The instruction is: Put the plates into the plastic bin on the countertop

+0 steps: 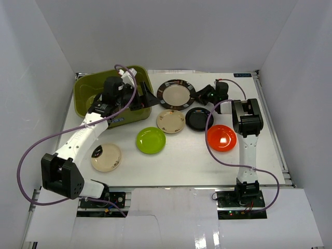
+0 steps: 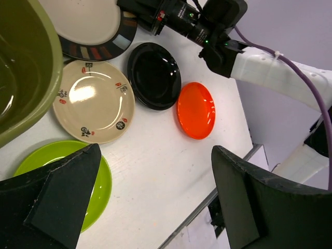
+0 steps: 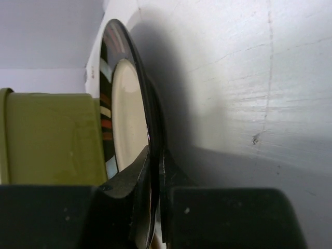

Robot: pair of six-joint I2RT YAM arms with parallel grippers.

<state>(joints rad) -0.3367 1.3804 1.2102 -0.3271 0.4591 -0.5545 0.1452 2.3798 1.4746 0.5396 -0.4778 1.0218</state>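
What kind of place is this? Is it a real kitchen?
Probably a robot test booth, not a kitchen: plain white walls box in a white table, the left arm and right arm are bolted to its near edge, and plates lie spread beside a bin.

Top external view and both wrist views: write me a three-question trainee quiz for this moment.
1. True or false: the right gripper is shut on the black-rimmed plate's rim.
2. How many plates, counting the orange-red one, lie outside the plastic bin?
3. The left gripper is: A open, B shut on the lime plate, C out of view.
Key: 1 true; 2 six; 3 A.
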